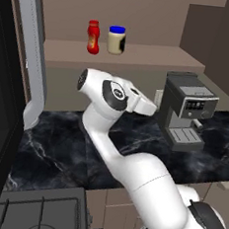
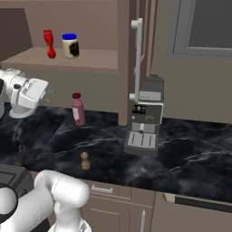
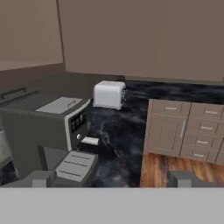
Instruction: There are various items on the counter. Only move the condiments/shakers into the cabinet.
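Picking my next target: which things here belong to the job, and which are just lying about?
Job: red bottle and blue-lidded jar, both on the cabinet shelf; brown shaker, on the counter.
Lying about: pink bottle, coffee machine, toaster.

Red bottle and blue-lidded jar stand just beside each other on the cabinet shelf; coffee machine sits on the counter.
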You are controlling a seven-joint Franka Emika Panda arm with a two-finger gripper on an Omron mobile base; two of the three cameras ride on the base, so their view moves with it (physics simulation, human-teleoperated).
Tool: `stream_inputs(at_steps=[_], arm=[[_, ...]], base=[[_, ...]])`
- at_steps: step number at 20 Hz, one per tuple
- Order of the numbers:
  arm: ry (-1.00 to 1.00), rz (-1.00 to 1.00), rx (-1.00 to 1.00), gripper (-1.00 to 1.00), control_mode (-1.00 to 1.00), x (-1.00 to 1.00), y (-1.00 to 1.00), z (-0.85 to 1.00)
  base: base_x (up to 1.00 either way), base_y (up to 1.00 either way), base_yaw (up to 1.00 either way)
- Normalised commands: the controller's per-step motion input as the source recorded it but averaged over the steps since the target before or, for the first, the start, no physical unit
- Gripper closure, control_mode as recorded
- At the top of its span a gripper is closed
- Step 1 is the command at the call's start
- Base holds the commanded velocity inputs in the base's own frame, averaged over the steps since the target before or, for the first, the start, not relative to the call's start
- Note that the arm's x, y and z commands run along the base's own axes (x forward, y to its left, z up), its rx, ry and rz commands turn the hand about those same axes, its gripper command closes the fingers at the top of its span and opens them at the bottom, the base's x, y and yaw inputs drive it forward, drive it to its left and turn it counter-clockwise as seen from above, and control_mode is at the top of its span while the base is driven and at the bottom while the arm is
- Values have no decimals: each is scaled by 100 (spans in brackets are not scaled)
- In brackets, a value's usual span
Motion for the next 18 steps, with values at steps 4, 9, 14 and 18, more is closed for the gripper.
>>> stream_inputs(at_steps=[4,9,14,18], arm=[[0,0,13,-100,-100,0,-32,-48],[0,0,10,-100,-100,0,-19,-52],[0,-1,2,-100,-100,0,-12,-57],[0,0,1,-100,-100,0,-10,-53]], base=[[0,0,0],[0,0,0],[0,0,0],[0,0,0]])
